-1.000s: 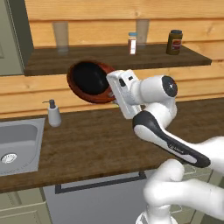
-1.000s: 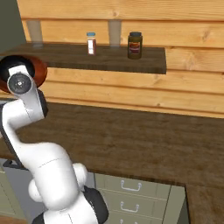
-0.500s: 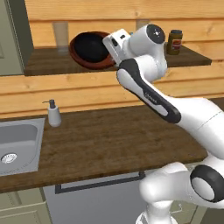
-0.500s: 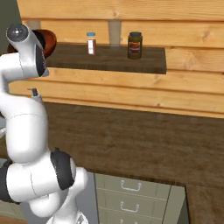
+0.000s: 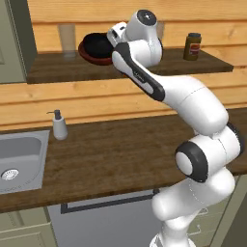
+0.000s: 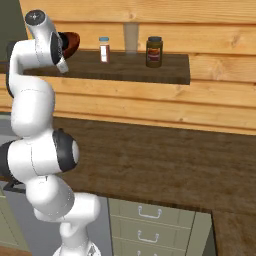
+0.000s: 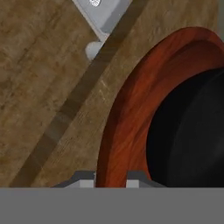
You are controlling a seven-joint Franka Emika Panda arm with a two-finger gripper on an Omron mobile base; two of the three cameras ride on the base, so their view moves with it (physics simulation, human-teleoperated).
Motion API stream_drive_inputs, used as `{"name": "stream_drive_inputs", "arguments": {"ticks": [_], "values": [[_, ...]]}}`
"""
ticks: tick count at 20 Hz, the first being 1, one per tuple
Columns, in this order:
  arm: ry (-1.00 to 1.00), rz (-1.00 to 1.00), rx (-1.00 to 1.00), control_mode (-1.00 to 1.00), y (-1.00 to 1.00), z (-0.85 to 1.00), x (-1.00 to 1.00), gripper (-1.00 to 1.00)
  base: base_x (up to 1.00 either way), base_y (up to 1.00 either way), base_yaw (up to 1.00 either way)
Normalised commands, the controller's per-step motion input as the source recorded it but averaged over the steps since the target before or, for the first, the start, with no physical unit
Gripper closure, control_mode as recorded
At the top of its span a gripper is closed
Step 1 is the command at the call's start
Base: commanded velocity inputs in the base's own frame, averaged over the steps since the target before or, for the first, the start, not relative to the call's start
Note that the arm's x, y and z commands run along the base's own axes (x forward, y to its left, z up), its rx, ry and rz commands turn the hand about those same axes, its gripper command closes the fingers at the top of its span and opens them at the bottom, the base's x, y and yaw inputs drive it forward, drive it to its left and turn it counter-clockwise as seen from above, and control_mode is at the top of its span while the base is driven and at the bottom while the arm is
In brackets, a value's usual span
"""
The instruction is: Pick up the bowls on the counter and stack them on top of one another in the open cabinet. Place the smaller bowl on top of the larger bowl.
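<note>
At the frame's top centre, the tool (image 5: 112, 42) is clamped on the reddish-brown bowl's (image 5: 90, 52) rim, the black bowl (image 5: 99, 45) nested inside. Level both, then lower onto the shelf board (image 5: 58, 70) before releasing.

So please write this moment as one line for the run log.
stage: placing on shelf | gripper: shut on brown bowl rim | black bowl: inside brown bowl | shelf: bowls tilted above it, not yet set down

A home kitchen: wooden counter (image 5: 120, 149) with inset steel sink (image 5: 19, 157), soap dispenser (image 5: 59, 125), drawers (image 6: 150, 220).
</note>
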Motion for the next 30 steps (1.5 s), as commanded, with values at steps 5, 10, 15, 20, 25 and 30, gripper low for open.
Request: {"name": "stream_drive_inputs", "arguments": {"ticks": [5,10,15,20,25,30], "values": [[0.05,-0.10,0.00,-1.00,0.00,-0.35,1.00,1.00,0.00,0.00,0.00],[0.01,-0.09,-0.01,-1.00,0.00,-0.06,0.96,-1.00,0.00,0.00,0.00],[-0.15,0.00,0.00,-1.00,-0.02,0.35,-0.48,-1.00,0.00,0.00,0.00],[-0.15,0.01,0.00,-1.00,0.00,-0.32,-1.00,-1.00,0.00,0.00,0.00],[-0.04,0.06,-0.07,-1.00,0.13,-0.88,-1.00,-1.00,0.00,0.00,0.00],[0.01,0.18,-0.16,-1.00,0.17,-0.95,-1.00,-1.00,0.00,0.00,0.00]]}}
